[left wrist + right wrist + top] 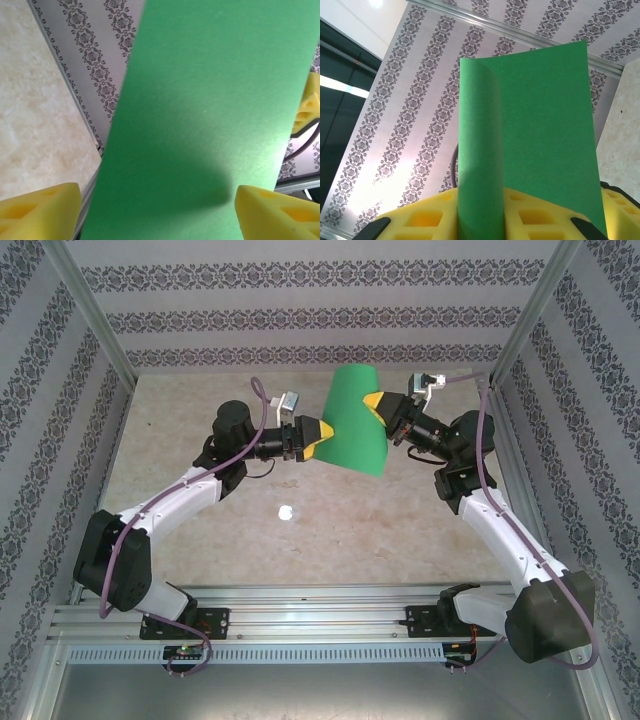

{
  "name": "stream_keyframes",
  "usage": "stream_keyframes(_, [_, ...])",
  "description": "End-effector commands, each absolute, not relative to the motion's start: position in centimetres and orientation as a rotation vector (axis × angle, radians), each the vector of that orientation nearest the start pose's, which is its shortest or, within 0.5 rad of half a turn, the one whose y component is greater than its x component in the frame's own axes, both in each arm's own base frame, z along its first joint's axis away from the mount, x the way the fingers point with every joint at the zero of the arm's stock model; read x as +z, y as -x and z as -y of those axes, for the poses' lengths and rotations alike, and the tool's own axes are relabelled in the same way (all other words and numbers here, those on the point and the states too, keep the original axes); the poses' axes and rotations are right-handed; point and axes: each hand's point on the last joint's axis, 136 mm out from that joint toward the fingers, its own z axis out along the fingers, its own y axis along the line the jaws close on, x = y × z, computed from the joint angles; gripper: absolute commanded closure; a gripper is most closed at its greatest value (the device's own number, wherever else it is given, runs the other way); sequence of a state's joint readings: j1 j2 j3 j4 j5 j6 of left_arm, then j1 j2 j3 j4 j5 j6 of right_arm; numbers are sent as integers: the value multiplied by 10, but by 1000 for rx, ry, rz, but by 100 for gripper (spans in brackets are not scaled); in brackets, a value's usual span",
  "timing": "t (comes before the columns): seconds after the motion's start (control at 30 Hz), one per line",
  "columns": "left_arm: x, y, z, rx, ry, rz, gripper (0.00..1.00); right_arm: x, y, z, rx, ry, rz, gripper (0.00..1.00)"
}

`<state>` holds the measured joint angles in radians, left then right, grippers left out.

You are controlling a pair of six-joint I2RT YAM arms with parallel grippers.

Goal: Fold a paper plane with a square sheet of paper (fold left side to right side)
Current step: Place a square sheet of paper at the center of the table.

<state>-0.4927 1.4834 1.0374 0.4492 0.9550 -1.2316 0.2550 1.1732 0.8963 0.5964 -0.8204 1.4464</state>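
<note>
Paper: thin, light, floppy; take it near an edge.
Right fingers: closed, pinching it.
Left fingers: apart, one on each side of it.

I am looking at the table, a pale beige surface with a marbled pattern. A small white round speck is lying on it near the middle, perhaps a paper scrap.

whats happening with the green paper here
A thin bright-green sheet of paper is held up off the beige table, bowed, with no sharp crease visible. The right end effector is clamped on its right edge. The left end effector sits at the left edge, jaws apart around the sheet, not gripping.
</note>
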Motion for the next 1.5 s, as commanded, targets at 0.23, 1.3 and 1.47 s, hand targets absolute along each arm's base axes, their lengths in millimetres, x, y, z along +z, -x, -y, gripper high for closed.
stream_keyframes(0.23, [341,-296,321,-1921,-313,-1948,57,375,-313,-187,1700,-152,-1755,76])
stream_keyframes(1.3, [136,-322,197,-322,-240,-2669,100,156,-322,-122,962,-433,-2339,27])
stream_keyframes(1.47, [124,-319,185,-114,-357,-2699,100,152,-333,-147,1076,-581,-2282,27])
